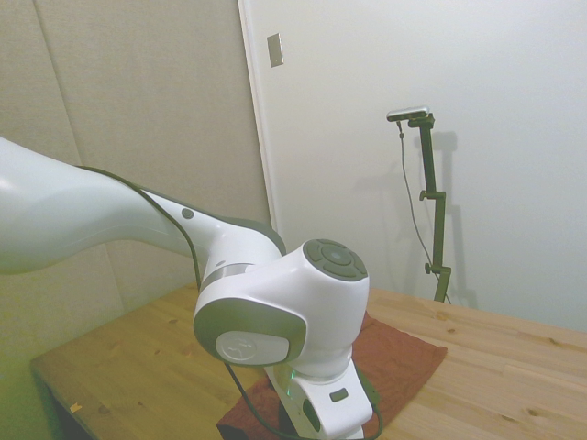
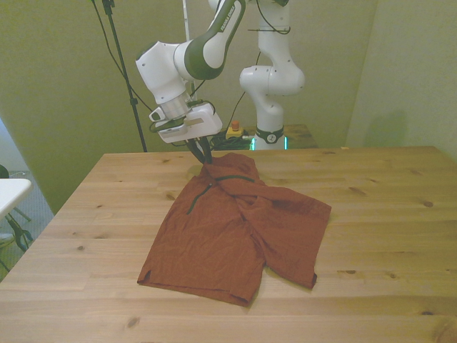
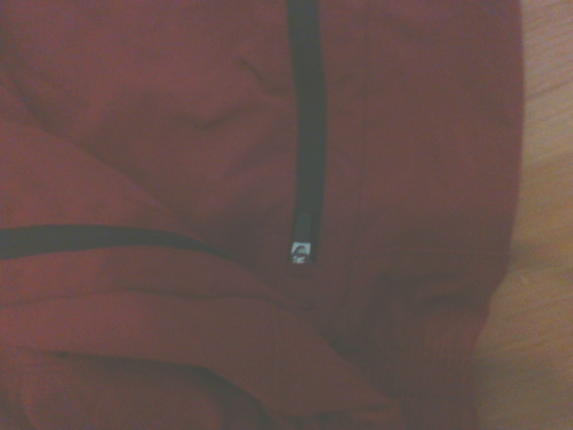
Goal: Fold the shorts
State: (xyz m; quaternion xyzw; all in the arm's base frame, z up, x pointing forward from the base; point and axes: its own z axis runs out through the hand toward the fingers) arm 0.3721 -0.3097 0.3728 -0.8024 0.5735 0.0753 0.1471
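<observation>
The rust-red shorts point(image 2: 235, 229) lie wrinkled on the wooden table point(image 2: 385, 214), legs toward the near edge, with a dark zipper line point(image 2: 194, 204) on the front view's left half. My gripper point(image 2: 206, 158) points down at the shorts' far corner. Its dark fingers are pinched together on the fabric there, which rises slightly to meet them. In the side view the arm's white wrist hides the fingers, and only part of the shorts point(image 1: 404, 353) shows behind it. The wrist view is filled with the shorts point(image 3: 179, 134), a dark zipper point(image 3: 304, 134) and a small white tag point(image 3: 302, 252).
Bare wood shows left, right and in front of the shorts, widest toward the front view's right. A red-and-yellow stop button point(image 2: 233, 128) sits beyond the table's far edge by the robot base. A white object point(image 2: 11, 191) stands off the table at the front view's left.
</observation>
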